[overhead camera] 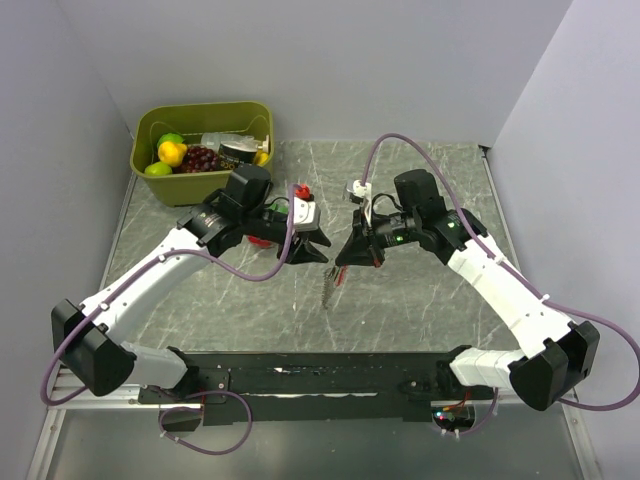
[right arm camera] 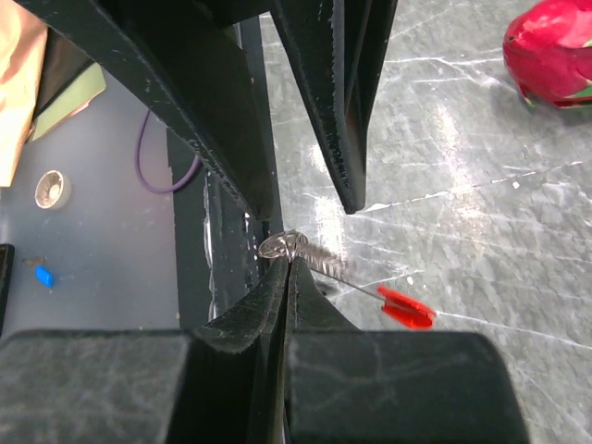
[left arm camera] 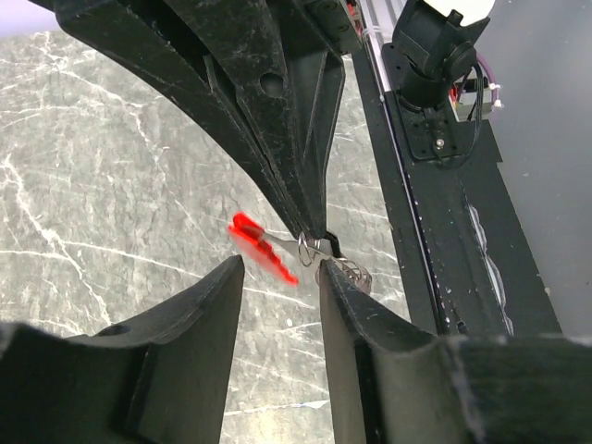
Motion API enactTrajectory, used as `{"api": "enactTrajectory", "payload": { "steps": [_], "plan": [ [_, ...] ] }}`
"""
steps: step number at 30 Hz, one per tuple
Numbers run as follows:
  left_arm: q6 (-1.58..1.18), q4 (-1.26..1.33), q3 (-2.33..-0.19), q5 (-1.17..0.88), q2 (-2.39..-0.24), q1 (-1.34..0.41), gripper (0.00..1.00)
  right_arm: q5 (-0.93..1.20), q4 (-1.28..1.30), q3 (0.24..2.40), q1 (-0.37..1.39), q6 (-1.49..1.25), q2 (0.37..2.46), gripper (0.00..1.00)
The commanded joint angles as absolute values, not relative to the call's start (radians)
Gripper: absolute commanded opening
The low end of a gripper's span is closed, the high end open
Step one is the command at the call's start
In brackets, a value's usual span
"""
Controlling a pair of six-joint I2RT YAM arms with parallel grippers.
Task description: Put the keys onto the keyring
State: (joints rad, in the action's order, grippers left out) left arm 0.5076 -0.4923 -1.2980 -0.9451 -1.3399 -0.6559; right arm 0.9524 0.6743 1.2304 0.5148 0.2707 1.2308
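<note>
Right wrist: coiled silvery keyring (right arm camera: pixel 313 257), slim red fob (right arm camera: pixel 405 307)

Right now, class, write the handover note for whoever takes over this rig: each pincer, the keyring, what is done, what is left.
Left pincer: open, one finger on each side of the keyring, not gripping it.
Right pincer: shut on the keyring's metal loop, with the red fob sticking out free.
Done: keyring picked up and held between the two arms.
Left: I can make out no keys, so all the threading is still to do.
</note>
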Motion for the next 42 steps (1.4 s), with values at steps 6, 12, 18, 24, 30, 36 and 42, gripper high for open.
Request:
{"api": "enactTrajectory", "payload": {
  "steps": [6, 12, 18, 24, 30, 36, 42],
  "plan": [
    [0.512, -0.451, -1.31, -0.988, -1.354, -0.661, 0.4, 0.968, 0.627, 1.258, 0.523, 0.259, 1.203, 0.0],
    [0.509, -0.454, -1.319, -0.996, -1.371, -0.678, 0.37, 0.965, 0.607, 1.247, 0.523, 0.247, 1.2, 0.0],
    [0.515, -0.465, -1.324, -1.003, -1.381, -0.69, 0.36, 0.959, 0.6, 1.244, 0.525, 0.245, 1.201, 0.0],
    [0.523, -0.469, -1.33, -1.017, -1.373, -0.69, 0.36, 0.957, 0.598, 1.239, 0.525, 0.242, 1.204, 0.0],
    [0.515, -0.46, -1.328, -1.012, -1.387, -0.692, 0.26, 0.954, 0.598, 1.236, 0.523, 0.245, 1.204, 0.0],
    [0.534, -0.508, -1.353, -0.988, -1.407, -0.692, 0.11, 0.95, 0.6, 1.236, 0.525, 0.247, 1.204, 0.0],
    [0.546, -0.528, -1.364, -0.976, -1.422, -0.693, 0.01, 0.95, 0.598, 1.238, 0.523, 0.249, 1.198, 0.0]
  ]
}}
